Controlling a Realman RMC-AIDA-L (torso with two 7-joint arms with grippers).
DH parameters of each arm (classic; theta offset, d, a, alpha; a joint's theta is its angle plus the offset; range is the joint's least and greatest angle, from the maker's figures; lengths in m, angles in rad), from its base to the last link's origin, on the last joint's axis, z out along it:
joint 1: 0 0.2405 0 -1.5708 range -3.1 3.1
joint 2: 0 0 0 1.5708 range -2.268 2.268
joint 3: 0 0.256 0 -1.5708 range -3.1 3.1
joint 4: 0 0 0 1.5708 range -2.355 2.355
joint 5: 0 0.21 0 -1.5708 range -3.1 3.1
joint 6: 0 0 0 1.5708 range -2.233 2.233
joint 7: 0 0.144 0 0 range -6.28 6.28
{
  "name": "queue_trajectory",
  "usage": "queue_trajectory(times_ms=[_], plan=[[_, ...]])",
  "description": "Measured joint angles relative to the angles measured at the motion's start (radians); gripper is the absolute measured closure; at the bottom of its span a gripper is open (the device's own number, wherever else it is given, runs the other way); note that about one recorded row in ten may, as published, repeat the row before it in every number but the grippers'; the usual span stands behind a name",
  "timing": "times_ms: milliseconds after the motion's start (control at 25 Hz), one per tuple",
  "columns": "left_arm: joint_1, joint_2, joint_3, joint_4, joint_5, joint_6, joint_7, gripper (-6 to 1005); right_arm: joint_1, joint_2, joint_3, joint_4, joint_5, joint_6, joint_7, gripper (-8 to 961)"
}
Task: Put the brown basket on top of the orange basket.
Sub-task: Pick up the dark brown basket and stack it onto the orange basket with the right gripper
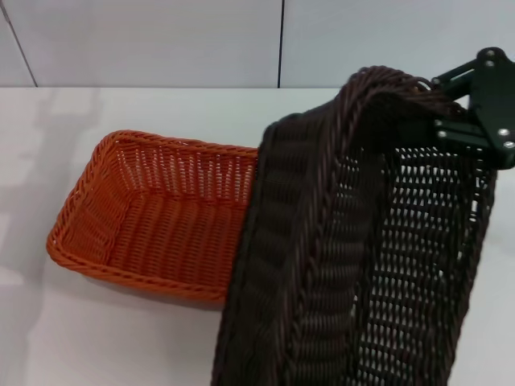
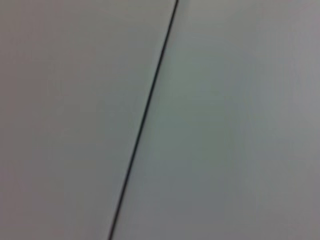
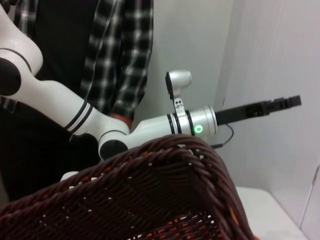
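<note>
The brown basket [image 1: 354, 265] hangs tilted steeply in the air at the right of the head view, its lower end nearest the camera. My right gripper [image 1: 447, 117] is shut on its upper braided rim. Its rim also fills the lower part of the right wrist view [image 3: 150, 165]. The orange basket [image 1: 161, 217] sits upright on the white table [image 1: 72, 338] at the left. The brown basket's left edge overlaps and hides the orange one's right end. My left gripper [image 3: 272, 106] is raised in the air away from both baskets, seen only in the right wrist view.
A grey wall with a dark seam [image 2: 145, 115] fills the left wrist view. A person in a checked shirt [image 3: 115, 55] stands behind my left arm [image 3: 75, 112]. The wall panels [image 1: 161, 40] rise behind the table's far edge.
</note>
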Motion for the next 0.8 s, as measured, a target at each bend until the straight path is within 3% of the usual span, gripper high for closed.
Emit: queue_trajectory(times_ms=[280, 520, 800], plan=[[0.017, -0.006, -0.102, 0.001, 0.0, 0.003, 0.043, 172, -0.005, 0.061, 0.047, -0.003, -0.004, -0.085, -0.077, 807], [0.027, -0.005, -0.108, -0.001, 0.0, 0.001, 0.043, 172, 0.015, 0.072, 0.044, 0.023, -0.005, -0.139, -0.106, 807], [0.024, -0.002, -0.108, -0.023, 0.0, 0.0, 0.044, 172, 0.027, 0.1, 0.053, 0.049, -0.001, -0.245, -0.128, 806]])
